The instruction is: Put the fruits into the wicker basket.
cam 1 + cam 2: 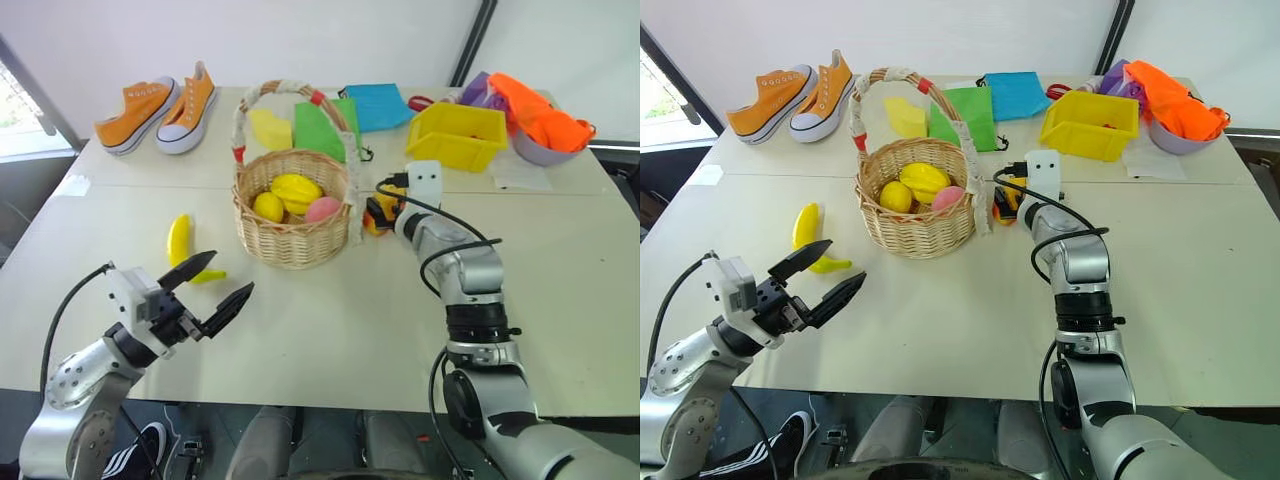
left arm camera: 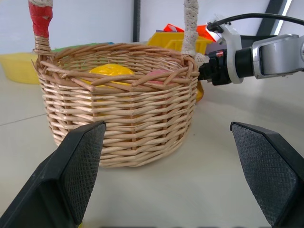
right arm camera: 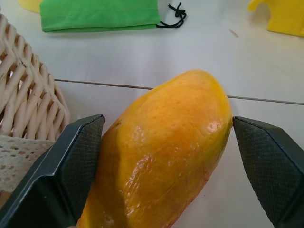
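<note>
Your right gripper (image 3: 166, 156) has its 2 fingers spread on either side of the mango (image 3: 164, 152), which lies on the table (image 1: 330, 340) just beside the wicker basket (image 1: 292, 215). Your left gripper (image 1: 215, 290) hangs spread wide near the banana (image 1: 180, 243). 3 fruits sit in the basket.

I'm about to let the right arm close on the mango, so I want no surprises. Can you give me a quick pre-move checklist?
1. Mango sits between the right end effector fingers: ok.
2. Right fingers open: ok.
3. Fingers clear of the wicker basket: cannot tell.
4. Room left in the basket beside the lemon, star fruit, peach: ok.
5. Left end effector open, empty, away from the mango: ok.
6. Banana in the basket: not ok.
</note>
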